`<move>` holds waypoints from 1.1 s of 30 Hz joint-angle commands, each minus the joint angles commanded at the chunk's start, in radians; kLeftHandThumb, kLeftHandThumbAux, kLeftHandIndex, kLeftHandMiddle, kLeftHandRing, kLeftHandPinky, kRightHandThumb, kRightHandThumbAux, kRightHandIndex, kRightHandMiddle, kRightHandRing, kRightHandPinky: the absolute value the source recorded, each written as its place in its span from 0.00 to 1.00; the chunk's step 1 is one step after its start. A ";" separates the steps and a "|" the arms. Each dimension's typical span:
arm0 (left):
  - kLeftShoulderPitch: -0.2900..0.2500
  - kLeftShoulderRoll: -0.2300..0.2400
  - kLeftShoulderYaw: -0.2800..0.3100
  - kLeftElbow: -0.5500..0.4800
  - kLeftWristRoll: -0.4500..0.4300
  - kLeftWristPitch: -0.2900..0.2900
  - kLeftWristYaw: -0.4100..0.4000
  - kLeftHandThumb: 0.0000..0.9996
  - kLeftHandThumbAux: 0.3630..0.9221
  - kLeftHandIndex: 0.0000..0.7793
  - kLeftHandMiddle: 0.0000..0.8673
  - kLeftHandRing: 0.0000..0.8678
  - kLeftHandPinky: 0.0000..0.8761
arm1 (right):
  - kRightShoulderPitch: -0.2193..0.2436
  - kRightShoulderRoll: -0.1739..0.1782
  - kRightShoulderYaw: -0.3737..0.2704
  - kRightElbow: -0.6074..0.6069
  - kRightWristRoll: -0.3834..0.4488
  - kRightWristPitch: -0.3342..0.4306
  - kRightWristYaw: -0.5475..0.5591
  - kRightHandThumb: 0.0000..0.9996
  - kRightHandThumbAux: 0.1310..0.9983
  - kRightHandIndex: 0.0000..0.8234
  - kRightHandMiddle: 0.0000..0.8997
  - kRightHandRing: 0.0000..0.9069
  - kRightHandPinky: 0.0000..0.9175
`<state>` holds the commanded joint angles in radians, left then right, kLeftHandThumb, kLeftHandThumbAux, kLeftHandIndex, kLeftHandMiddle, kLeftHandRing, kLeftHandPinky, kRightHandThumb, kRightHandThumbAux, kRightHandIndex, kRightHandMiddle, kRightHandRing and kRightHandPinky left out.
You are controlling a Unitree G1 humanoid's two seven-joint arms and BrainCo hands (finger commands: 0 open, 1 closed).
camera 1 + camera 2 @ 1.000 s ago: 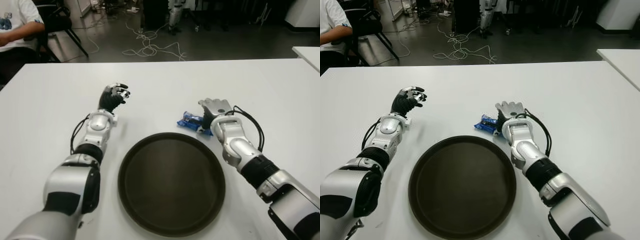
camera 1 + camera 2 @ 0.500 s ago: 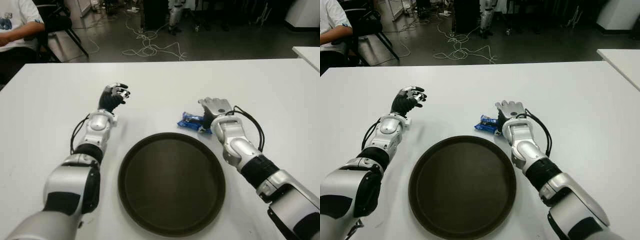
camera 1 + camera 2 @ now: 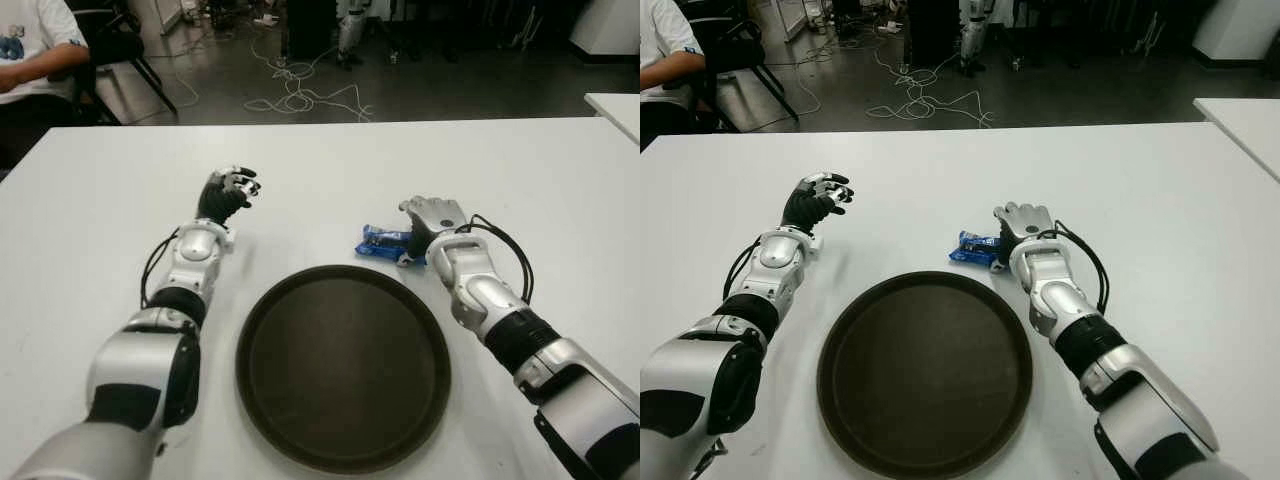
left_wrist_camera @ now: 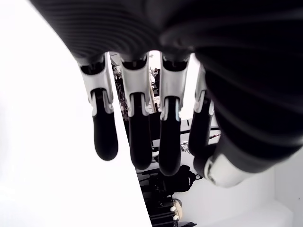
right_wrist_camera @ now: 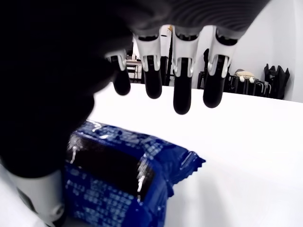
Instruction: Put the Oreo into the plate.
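Note:
A blue Oreo packet [image 3: 383, 241] lies on the white table [image 3: 330, 170], just beyond the far right rim of the round dark plate [image 3: 300, 292]. My right hand [image 3: 430, 213] is beside the packet on its right, touching its end. In the right wrist view the fingers [image 5: 182, 94] stretch out straight over the packet [image 5: 118, 179] without closing on it. My left hand [image 3: 228, 190] is idle left of the plate, its fingers [image 4: 137, 137] loosely curved and holding nothing. The plate holds nothing.
A person in a white shirt [image 3: 30, 45] sits at the back left beside a chair. Cables [image 3: 300, 98] lie on the floor beyond the table's far edge. Another white table's corner [image 3: 615, 105] shows at the right.
My right hand has shifted slightly to the right, so a little more of the packet shows. The left hand and the plate have not moved.

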<state>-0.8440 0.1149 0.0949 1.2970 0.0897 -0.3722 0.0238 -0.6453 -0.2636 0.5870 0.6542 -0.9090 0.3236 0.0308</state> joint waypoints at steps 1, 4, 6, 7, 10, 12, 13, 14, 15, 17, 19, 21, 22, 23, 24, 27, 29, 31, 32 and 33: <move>0.000 0.000 0.000 0.000 0.000 0.000 0.000 0.82 0.58 0.48 0.53 0.45 0.51 | 0.000 0.000 -0.001 0.003 0.002 -0.005 -0.003 0.00 0.72 0.26 0.22 0.26 0.30; -0.001 -0.001 0.001 0.000 0.000 0.003 0.003 0.82 0.58 0.48 0.53 0.44 0.50 | -0.004 0.008 -0.006 0.042 0.018 -0.039 -0.025 0.00 0.73 0.28 0.23 0.26 0.30; -0.001 -0.002 0.002 0.001 -0.002 0.005 0.004 0.82 0.58 0.49 0.53 0.44 0.49 | -0.009 0.023 -0.011 0.102 0.044 -0.094 -0.052 0.00 0.73 0.27 0.23 0.25 0.28; -0.001 -0.002 0.003 0.001 -0.002 0.005 0.004 0.82 0.58 0.49 0.53 0.43 0.49 | -0.012 0.032 -0.014 0.138 0.059 -0.127 -0.067 0.00 0.73 0.29 0.23 0.25 0.28; -0.001 -0.003 0.003 0.001 -0.003 0.004 0.004 0.82 0.58 0.49 0.53 0.43 0.49 | -0.022 0.048 -0.028 0.242 0.108 -0.249 -0.112 0.00 0.74 0.31 0.24 0.26 0.27; 0.000 -0.003 0.002 0.001 -0.003 0.003 0.003 0.82 0.57 0.49 0.53 0.44 0.50 | -0.028 0.046 -0.040 0.296 0.140 -0.344 -0.131 0.00 0.76 0.36 0.28 0.29 0.30; 0.000 -0.004 0.002 0.001 -0.003 0.003 0.003 0.82 0.58 0.49 0.53 0.44 0.50 | -0.031 0.043 -0.043 0.311 0.149 -0.376 -0.136 0.00 0.77 0.37 0.30 0.31 0.32; 0.000 -0.004 0.001 0.001 -0.002 0.003 0.004 0.82 0.58 0.49 0.53 0.44 0.50 | -0.035 0.041 -0.045 0.329 0.156 -0.408 -0.143 0.00 0.77 0.38 0.31 0.32 0.33; 0.000 -0.004 0.001 0.001 -0.001 0.003 0.004 0.82 0.58 0.49 0.53 0.44 0.49 | -0.039 0.040 -0.045 0.345 0.161 -0.432 -0.150 0.00 0.78 0.39 0.33 0.34 0.35; 0.000 -0.004 -0.001 -0.001 0.000 0.002 0.006 0.82 0.58 0.48 0.53 0.44 0.49 | -0.051 0.039 -0.042 0.375 0.168 -0.477 -0.165 0.00 0.80 0.42 0.36 0.37 0.39; 0.000 -0.004 -0.003 -0.001 0.002 0.002 0.008 0.82 0.58 0.48 0.53 0.44 0.48 | -0.064 0.040 -0.036 0.403 0.171 -0.507 -0.177 0.00 0.81 0.45 0.40 0.40 0.42; -0.001 -0.005 -0.003 -0.002 0.003 0.003 0.008 0.82 0.58 0.48 0.53 0.44 0.49 | -0.072 0.040 -0.032 0.424 0.173 -0.525 -0.185 0.00 0.81 0.45 0.41 0.42 0.43; -0.001 -0.005 -0.004 -0.002 0.003 0.003 0.007 0.82 0.58 0.48 0.53 0.44 0.49 | -0.075 0.040 -0.031 0.432 0.173 -0.532 -0.189 0.00 0.81 0.46 0.42 0.42 0.43; -0.001 -0.005 -0.004 -0.002 0.003 0.004 0.007 0.82 0.58 0.48 0.53 0.44 0.49 | -0.078 0.041 -0.031 0.438 0.173 -0.537 -0.192 0.00 0.81 0.45 0.41 0.42 0.42; -0.002 -0.005 -0.004 -0.002 0.003 0.004 0.007 0.82 0.58 0.48 0.53 0.44 0.49 | -0.081 0.040 -0.030 0.445 0.174 -0.543 -0.195 0.00 0.81 0.44 0.40 0.41 0.41; -0.002 -0.005 -0.006 -0.003 0.004 0.004 0.008 0.82 0.58 0.48 0.53 0.45 0.50 | -0.086 0.038 -0.029 0.457 0.174 -0.555 -0.202 0.00 0.79 0.40 0.36 0.36 0.37; -0.001 -0.006 -0.008 -0.004 0.006 0.000 0.010 0.82 0.58 0.48 0.53 0.45 0.50 | -0.088 0.036 -0.030 0.465 0.175 -0.562 -0.213 0.00 0.78 0.37 0.34 0.34 0.35; 0.000 -0.007 -0.008 -0.005 0.005 -0.003 0.011 0.82 0.58 0.49 0.53 0.44 0.50 | -0.091 0.035 -0.032 0.474 0.177 -0.567 -0.221 0.00 0.77 0.36 0.32 0.33 0.34; 0.000 -0.008 -0.006 -0.005 0.003 -0.003 0.009 0.82 0.58 0.49 0.53 0.44 0.49 | -0.092 0.035 -0.032 0.478 0.177 -0.570 -0.225 0.00 0.77 0.35 0.32 0.33 0.34; 0.000 -0.008 -0.004 -0.005 0.001 -0.003 0.008 0.82 0.58 0.48 0.53 0.44 0.50 | -0.093 0.035 -0.033 0.481 0.178 -0.572 -0.228 0.00 0.77 0.35 0.31 0.32 0.34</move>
<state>-0.8438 0.1070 0.0906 1.2922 0.0910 -0.3748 0.0322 -0.7386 -0.2288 0.5544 1.1354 -0.7312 -0.2483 -0.1967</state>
